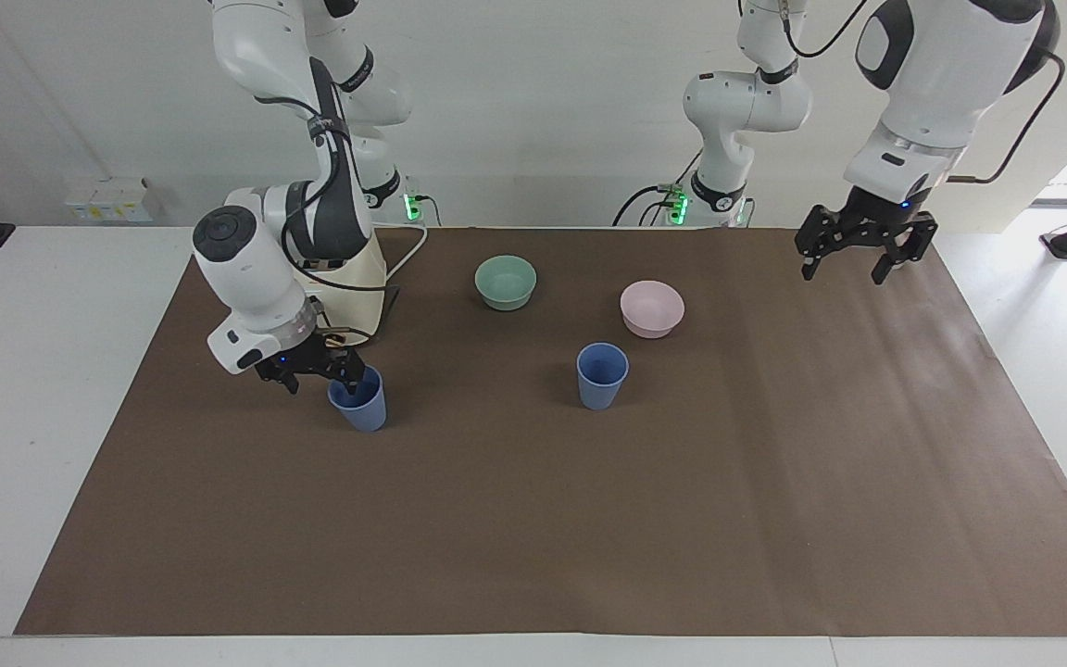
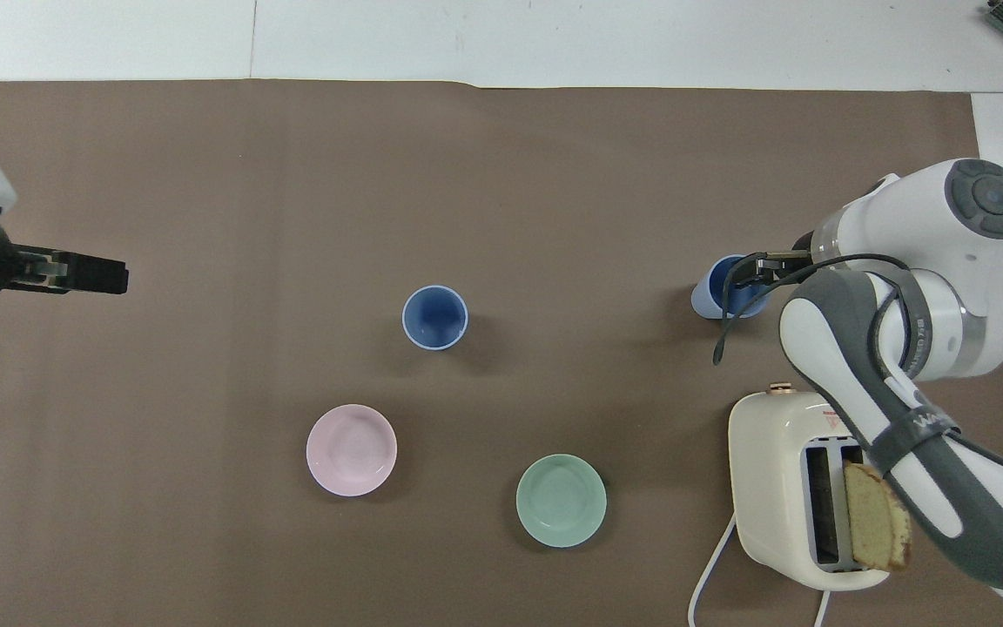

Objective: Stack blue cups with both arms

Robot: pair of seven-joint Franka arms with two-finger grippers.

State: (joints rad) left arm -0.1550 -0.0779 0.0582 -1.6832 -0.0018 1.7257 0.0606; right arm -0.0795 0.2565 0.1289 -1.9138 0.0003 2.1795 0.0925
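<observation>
Hanging low at the right arm's end of the table, the right gripper [image 1: 320, 375] [image 2: 754, 266] sits at the rim of one blue cup [image 1: 359, 408] [image 2: 712, 300]. Its claw is spread open. In the facing view one finger [image 1: 349, 375] appears to dip just inside the cup's mouth, while the other stays outside on the side toward the right arm's end. Whether either finger touches the cup's wall cannot be told.

The cup stands upright on the brown mat [image 1: 533, 519] [image 2: 501, 174], just beside the cream toaster [image 1: 369, 270] [image 2: 767, 470] and farther from the robots than it. A slice of bread [image 2: 876, 518] stands in one of the toaster's slots.

The second blue cup [image 1: 602, 375] [image 2: 435, 317] stands upright near the middle of the mat, well apart from the first and about as far from the robots. The pale pink bowl [image 1: 652, 308] [image 2: 351, 450] lies near that cup, and the mint-green bowl [image 1: 506, 282] [image 2: 561, 500] sits between the pink bowl and the toaster. Both bowls are nearer to the robots than the cups.

The left gripper [image 1: 867, 250] [image 2: 84, 275] waits raised over the mat's edge at the left arm's end, its claw open and holding nothing.
</observation>
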